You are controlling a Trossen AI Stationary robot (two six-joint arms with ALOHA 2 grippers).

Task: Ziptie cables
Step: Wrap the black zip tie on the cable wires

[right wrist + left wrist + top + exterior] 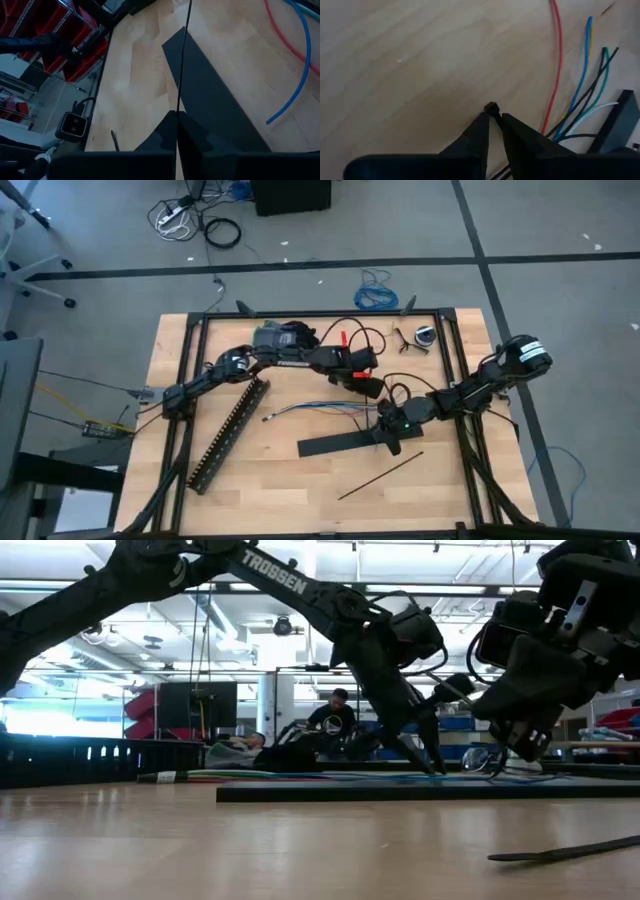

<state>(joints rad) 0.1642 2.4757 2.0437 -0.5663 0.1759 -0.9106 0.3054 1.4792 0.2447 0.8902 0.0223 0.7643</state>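
Observation:
The cables (310, 410) lie loose on the wooden table, their coloured ends fanned out (580, 95). My left gripper (372, 388) hovers just beyond their right end, shut on the small black head of a ziptie (491, 107). Near the right end of the cables my right gripper (388, 430) hangs over the wide flat black bar (340, 443), shut on a thin black ziptie strip (183, 60). Whether both grippers hold one and the same ziptie, I cannot tell. Another ziptie (380, 477) lies flat on the table nearer the front edge. My left gripper pinches the ziptie's blocky head end (492, 109) between its two fingertips, and only that end sticks out past them. The fingers slant down toward the tabletop; the head is held above the wood. My right gripper pinches the thin ziptie strip (179, 107) between its two fingertips. The strip runs straight on from the fingers, in line with them, above the flat black bar. It is lifted clear of the table.
A long black slotted duct (230, 435) lies slanting at the table's left. A red wire (556, 60) curves beside the cables. Small tools and a black cord (415, 338) sit at the far edge. Bare wood shows along the near edge (300, 500).

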